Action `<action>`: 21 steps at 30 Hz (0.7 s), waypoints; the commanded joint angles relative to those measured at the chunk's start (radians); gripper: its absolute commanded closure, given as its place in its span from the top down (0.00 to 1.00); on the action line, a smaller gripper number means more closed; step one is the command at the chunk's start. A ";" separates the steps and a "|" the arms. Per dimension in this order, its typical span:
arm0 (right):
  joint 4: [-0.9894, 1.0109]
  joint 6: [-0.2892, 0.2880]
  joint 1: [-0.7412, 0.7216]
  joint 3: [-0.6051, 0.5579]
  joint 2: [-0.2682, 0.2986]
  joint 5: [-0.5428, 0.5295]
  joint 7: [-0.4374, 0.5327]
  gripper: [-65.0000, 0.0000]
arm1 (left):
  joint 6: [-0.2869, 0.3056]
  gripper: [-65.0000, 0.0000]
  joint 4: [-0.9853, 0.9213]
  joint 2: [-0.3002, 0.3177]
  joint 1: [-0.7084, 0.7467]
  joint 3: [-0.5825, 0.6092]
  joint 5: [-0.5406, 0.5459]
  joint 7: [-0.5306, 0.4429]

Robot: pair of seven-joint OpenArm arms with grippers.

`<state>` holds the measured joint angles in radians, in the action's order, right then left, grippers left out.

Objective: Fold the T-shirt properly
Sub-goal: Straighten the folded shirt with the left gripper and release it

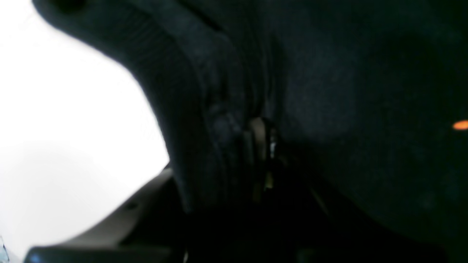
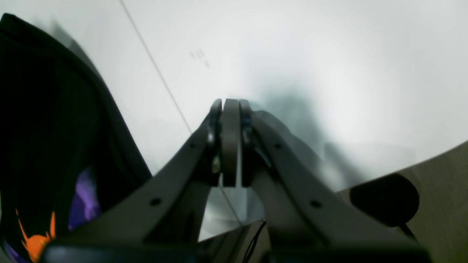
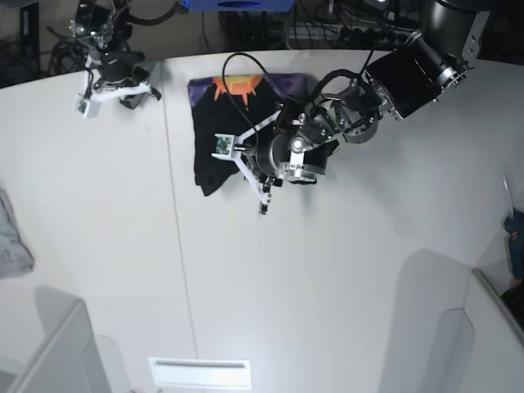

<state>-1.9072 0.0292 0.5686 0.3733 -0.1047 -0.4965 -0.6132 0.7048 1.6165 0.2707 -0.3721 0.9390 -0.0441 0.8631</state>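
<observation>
One T-shirt (image 3: 214,131) lies on the white counter (image 3: 327,270), bunched into a compact black heap near the far edge, with its orange, yellow and purple print facing up along the far side. Two arms are in view. The left pincer (image 1: 261,146) is clenched on a bunched ridge of the T-shirt's black cloth; its wrist view is almost filled by dark fabric (one small orange fleck shows at the frame's right edge). From the base view this arm reaches across the heap's near right corner. The right pincer (image 2: 230,109) has its fingers pressed together with nothing between them, hovering over bare counter, with the T-shirt's edge just beside it. One small grey cloth (image 3: 12,237) lies well apart at the counter's left edge.
</observation>
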 commanded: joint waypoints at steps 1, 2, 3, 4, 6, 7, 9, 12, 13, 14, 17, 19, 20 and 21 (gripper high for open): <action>-0.016 -0.004 0.000 0.002 0.001 -0.011 0.014 0.00 | -0.007 0.00 0.003 -0.012 -0.029 -0.002 0.002 -0.014; -0.016 -0.004 0.000 0.002 0.001 -0.011 0.014 0.00 | -0.007 0.00 -0.006 -0.012 -0.037 0.013 0.000 -0.014; -0.016 -0.004 0.000 0.002 0.001 -0.011 0.014 0.00 | -0.007 0.00 -0.009 -0.012 -0.041 0.027 0.000 -0.015; -0.016 -0.004 -0.002 0.002 0.001 -0.011 0.014 0.00 | -0.007 0.00 -0.011 -0.012 -0.048 0.038 0.000 -0.015; -0.015 -0.004 -0.002 0.006 0.001 -0.011 0.014 0.00 | -0.007 0.00 -0.011 -0.014 -0.054 0.056 0.000 -0.015; -0.015 -0.004 -0.002 0.006 0.001 -0.011 0.014 0.00 | -0.007 0.00 -0.011 -0.014 -0.055 0.064 0.000 -0.015; -0.015 -0.004 -0.002 0.006 0.003 -0.011 0.014 0.00 | -0.007 0.00 -0.011 -0.015 -0.058 0.067 0.000 -0.012; -0.015 -0.004 -0.002 0.006 0.004 -0.011 0.014 0.00 | -0.007 0.00 -0.012 -0.015 -0.058 0.067 0.000 -0.012; -0.015 -0.004 -0.003 0.006 0.004 -0.011 0.014 0.00 | -0.007 0.00 -0.012 -0.015 -0.058 0.065 0.000 -0.012; -0.015 -0.004 -0.003 0.006 0.004 -0.011 0.014 0.00 | -0.007 0.00 -0.012 -0.015 -0.060 0.064 -0.001 -0.012; -0.015 -0.004 -0.012 0.006 0.004 -0.011 0.013 0.00 | -0.007 0.00 -0.012 -0.017 -0.067 0.059 -0.001 -0.011; -0.002 -0.004 -0.017 0.005 0.004 -0.011 0.013 0.00 | -0.007 0.00 -0.012 -0.017 -0.078 0.067 -0.001 -0.011; 0.002 -0.004 -0.019 0.002 0.004 -0.011 0.013 0.00 | -0.007 0.00 -0.012 -0.017 -0.078 0.067 -0.001 -0.009; 0.010 -0.004 -0.019 0.000 0.004 -0.011 0.013 0.00 | -0.007 0.02 -0.012 -0.017 -0.080 0.064 -0.001 -0.009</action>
<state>-1.8832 0.0292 0.5442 0.3729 -0.1024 -0.4984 -0.6159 0.7048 1.5917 0.2604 -0.4301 1.0115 -0.0418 0.8600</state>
